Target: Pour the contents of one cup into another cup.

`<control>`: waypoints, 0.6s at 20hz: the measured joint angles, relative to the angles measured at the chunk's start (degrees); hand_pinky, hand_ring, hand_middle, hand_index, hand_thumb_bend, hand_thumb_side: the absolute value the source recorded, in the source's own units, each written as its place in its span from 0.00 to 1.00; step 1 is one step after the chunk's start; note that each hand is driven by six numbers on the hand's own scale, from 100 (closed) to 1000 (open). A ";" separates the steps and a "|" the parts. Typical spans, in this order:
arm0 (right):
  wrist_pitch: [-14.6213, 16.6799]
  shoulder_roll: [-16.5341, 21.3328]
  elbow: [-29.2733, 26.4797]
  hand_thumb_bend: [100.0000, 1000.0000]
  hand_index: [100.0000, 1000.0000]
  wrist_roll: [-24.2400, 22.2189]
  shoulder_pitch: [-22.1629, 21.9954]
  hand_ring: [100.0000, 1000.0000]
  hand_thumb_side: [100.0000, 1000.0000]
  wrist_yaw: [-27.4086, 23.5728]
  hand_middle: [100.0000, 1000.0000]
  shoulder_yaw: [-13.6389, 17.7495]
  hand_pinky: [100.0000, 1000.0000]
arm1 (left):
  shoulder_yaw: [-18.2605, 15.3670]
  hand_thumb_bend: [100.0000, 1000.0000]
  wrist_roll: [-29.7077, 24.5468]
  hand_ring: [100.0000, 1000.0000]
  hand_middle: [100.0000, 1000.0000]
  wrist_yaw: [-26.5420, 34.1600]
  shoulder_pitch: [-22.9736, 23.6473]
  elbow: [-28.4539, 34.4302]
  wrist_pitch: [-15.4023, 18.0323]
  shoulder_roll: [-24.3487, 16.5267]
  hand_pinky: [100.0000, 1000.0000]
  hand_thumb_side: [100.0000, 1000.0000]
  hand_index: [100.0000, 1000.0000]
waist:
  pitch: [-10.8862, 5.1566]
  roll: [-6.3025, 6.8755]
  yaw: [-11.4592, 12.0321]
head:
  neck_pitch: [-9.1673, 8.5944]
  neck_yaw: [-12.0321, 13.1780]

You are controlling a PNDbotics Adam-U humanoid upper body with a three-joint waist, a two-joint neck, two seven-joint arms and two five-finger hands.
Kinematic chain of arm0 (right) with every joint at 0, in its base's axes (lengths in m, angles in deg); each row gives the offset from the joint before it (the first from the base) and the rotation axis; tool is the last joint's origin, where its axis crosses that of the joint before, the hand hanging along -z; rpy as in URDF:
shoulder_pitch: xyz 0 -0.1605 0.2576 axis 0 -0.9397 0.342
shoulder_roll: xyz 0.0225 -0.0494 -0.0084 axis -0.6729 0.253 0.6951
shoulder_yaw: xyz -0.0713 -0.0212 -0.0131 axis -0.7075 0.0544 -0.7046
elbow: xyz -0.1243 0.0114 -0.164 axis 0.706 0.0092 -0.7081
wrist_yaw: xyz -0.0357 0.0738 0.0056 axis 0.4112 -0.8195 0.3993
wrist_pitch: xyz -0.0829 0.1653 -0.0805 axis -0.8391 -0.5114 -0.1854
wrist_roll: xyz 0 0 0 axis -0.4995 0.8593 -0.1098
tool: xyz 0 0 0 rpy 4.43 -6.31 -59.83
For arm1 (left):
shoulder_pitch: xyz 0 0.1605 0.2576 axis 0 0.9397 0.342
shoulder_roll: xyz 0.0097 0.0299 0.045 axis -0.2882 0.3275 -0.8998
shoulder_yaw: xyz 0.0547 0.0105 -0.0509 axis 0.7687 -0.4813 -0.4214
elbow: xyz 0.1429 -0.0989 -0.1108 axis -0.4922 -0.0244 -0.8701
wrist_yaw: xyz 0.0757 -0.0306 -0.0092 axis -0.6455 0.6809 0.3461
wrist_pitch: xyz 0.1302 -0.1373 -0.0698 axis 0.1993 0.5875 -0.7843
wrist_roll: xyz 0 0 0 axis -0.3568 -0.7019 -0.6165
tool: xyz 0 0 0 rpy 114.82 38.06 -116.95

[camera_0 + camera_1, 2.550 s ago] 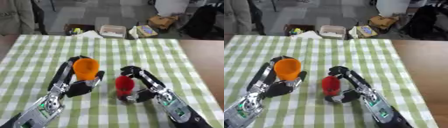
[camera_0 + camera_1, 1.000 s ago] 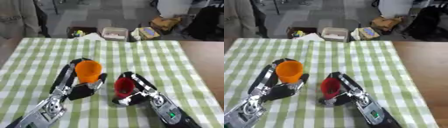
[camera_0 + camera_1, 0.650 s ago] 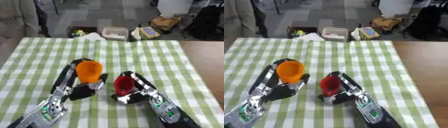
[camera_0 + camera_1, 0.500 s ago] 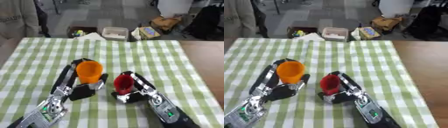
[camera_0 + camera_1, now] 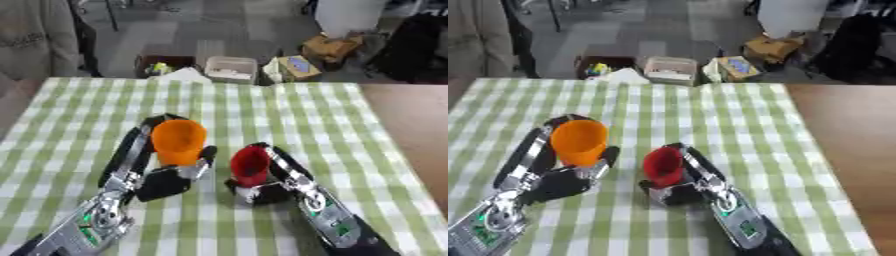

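Note:
An orange cup [image 5: 178, 141] stands upright in my left hand [image 5: 157, 176], whose fingers and thumb curl round it at the left centre of the checked table. To its right my right hand [image 5: 278, 181] is shut on a red cup [image 5: 251, 165], which is tilted with its mouth turned toward the orange cup. A small gap separates the two cups. What is inside either cup is not visible.
The green-and-white checked cloth [image 5: 315, 115] covers the table, with bare brown wood [image 5: 411, 115] at the right edge. Beyond the far edge, on the floor, sit boxes and a bin [image 5: 229, 69]. A person's grey sleeve [image 5: 35, 35] shows at upper left.
The red cup has been tipped from upright toward the orange cup and has moved slightly closer to it. The left hand holds the orange cup nearly still. The camera has shifted a little.

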 measured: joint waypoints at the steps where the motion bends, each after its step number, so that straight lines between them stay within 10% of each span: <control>1: -0.07 0.45 -0.23 0.19 0.37 0.03 0.00 0.33 0.00 -0.07 0.37 0.02 0.36 | -0.03 0.00 0.00 0.64 0.31 0.22 0.04 0.52 -0.19 -0.30 0.36 0.07 0.47 | -0.19 -0.11 0.01 | -0.01 -0.06; 12: -0.45 6.40 1.75 0.19 0.37 3.18 0.27 0.33 0.00 -0.06 0.38 3.10 0.36 | -0.47 0.00 0.26 0.64 0.30 3.54 0.53 6.81 -2.67 -1.48 0.36 0.08 0.47 | -2.33 -0.42 1.29 | -0.03 -0.61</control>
